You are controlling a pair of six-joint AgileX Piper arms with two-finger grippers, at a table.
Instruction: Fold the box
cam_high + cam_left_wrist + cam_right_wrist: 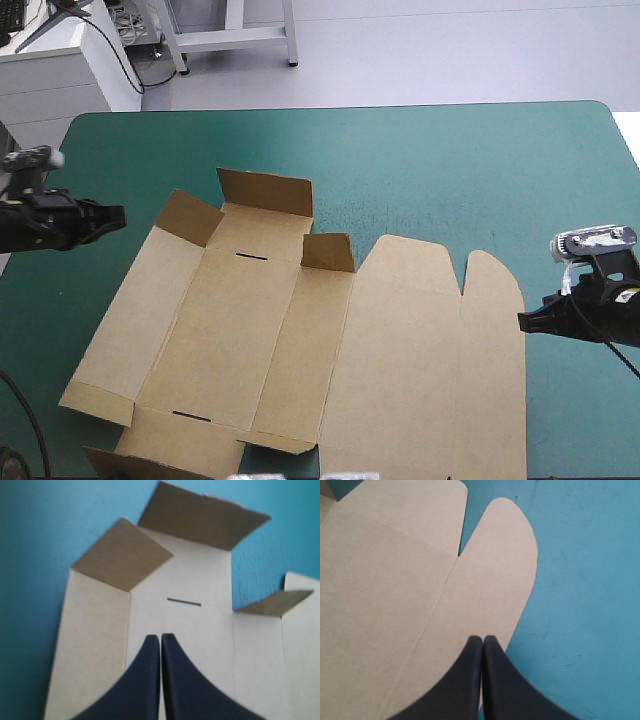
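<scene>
A teal-green bench (450, 170) carries a brown box (300, 340), a cut sheet lying mostly flat, with three small flaps (265, 192) raised along its far side. The left claw (120, 217) hangs just left of the box, pressed closed and empty. The right claw (522, 321) hangs at the box's right edge, likewise closed and empty.

Box (300, 340): brown cardboard, matt, smooth w/ pressed creases. Surface cover (450, 170): teal-green, matt, fine-grained, faint scuffs. Left tool (160, 636) & right tool (483, 638): black, smooth, dull plastic look.
</scene>
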